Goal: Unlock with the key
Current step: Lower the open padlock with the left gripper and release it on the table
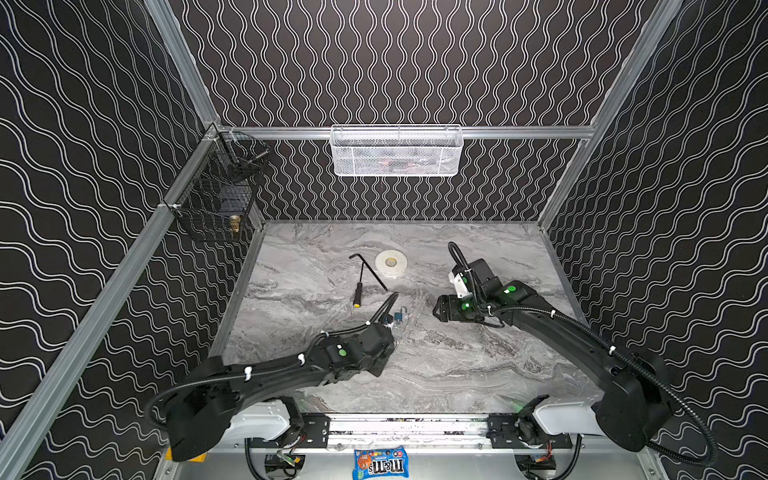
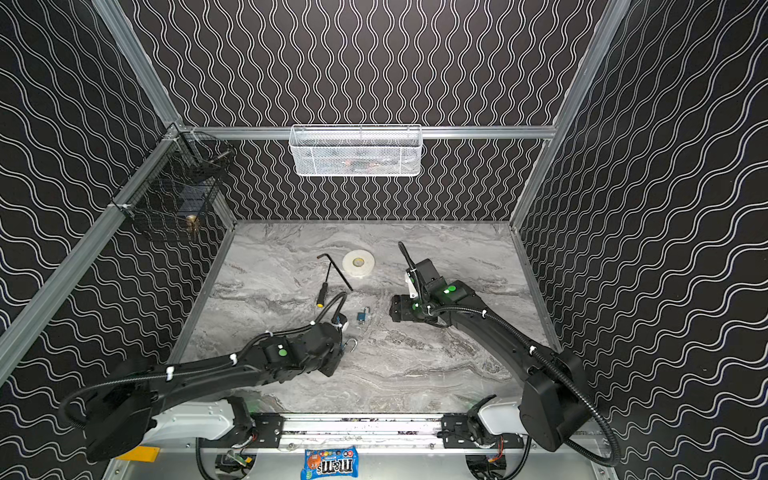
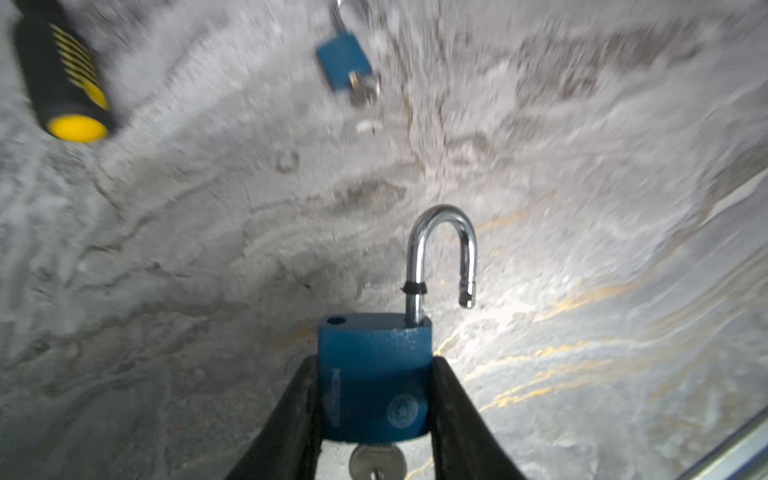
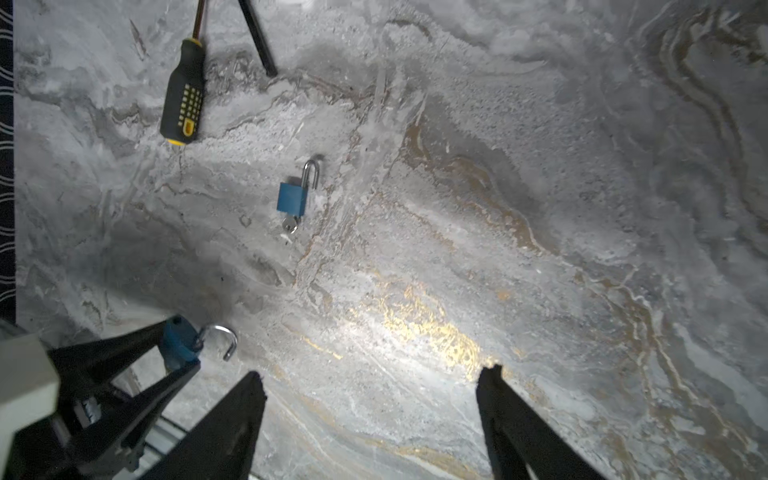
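Padlock [image 3: 370, 395], blue, sits clamped between the fingers of the L gripper [image 3: 376, 363], pinched by its flat sides over the table [image 3: 582, 208]. Its shackle [image 3: 440, 232] stands sprung open past the fingertips, free leg clear of the body, and the key [image 3: 377, 461] sticks out of the keyway on the wrist side. So this lock looks done, imo. R gripper [image 4: 372, 373] hovers w/ jaws wide apart and nothing btwn them. Well ahead of its tips lies a second padlock [image 4: 293, 199], smaller, w/ a second key [image 4: 290, 225] in it and its shackle apparently shut, tho hard to be sure. Screwdriver [image 4: 185, 91] lies farther out beyond that. Risks: the smooth painted sides could slip in the L pinch if the arm tilts or jolts, a knock on the shackle could snap it shut, and the key might drop out. If R goes for the small lock, it's loose on slick stone, so it'd prob skate or spin unless sth pins it.
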Available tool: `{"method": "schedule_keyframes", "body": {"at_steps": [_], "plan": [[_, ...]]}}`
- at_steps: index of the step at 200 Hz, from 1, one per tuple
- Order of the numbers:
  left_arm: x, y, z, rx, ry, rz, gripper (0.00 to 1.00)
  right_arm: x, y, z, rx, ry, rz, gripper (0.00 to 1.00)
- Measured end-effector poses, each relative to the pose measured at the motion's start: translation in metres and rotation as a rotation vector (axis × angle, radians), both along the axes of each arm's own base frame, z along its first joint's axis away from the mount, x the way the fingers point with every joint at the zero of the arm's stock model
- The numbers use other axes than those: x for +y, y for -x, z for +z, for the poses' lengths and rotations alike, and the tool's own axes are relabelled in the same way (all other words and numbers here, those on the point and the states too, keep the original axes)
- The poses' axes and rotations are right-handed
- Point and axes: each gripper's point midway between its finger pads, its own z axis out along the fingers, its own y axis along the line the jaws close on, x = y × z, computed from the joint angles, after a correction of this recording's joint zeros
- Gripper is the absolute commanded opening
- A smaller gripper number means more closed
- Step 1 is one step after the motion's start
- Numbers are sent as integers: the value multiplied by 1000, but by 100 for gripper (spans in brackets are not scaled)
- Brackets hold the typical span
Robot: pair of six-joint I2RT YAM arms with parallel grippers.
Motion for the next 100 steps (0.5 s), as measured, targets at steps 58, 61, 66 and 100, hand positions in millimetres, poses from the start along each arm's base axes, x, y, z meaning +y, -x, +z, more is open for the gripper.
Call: {"method": "schedule_keyframes", "body": {"at_steps": [58, 61, 66, 100], "plan": [[4, 7, -29, 77, -100, -12, 20, -3, 1, -14, 9, -30, -6, 82], [4, 7, -30, 80, -104, -12, 22, -3, 1, -14, 8, -31, -7, 82], [4, 8, -32, 83, -110, -12, 26, -3, 1, -15, 8, -34, -8, 82], [5, 6, -40, 92, -139, -4, 46, -4, 2, -19, 19, -49, -6, 82]]}}
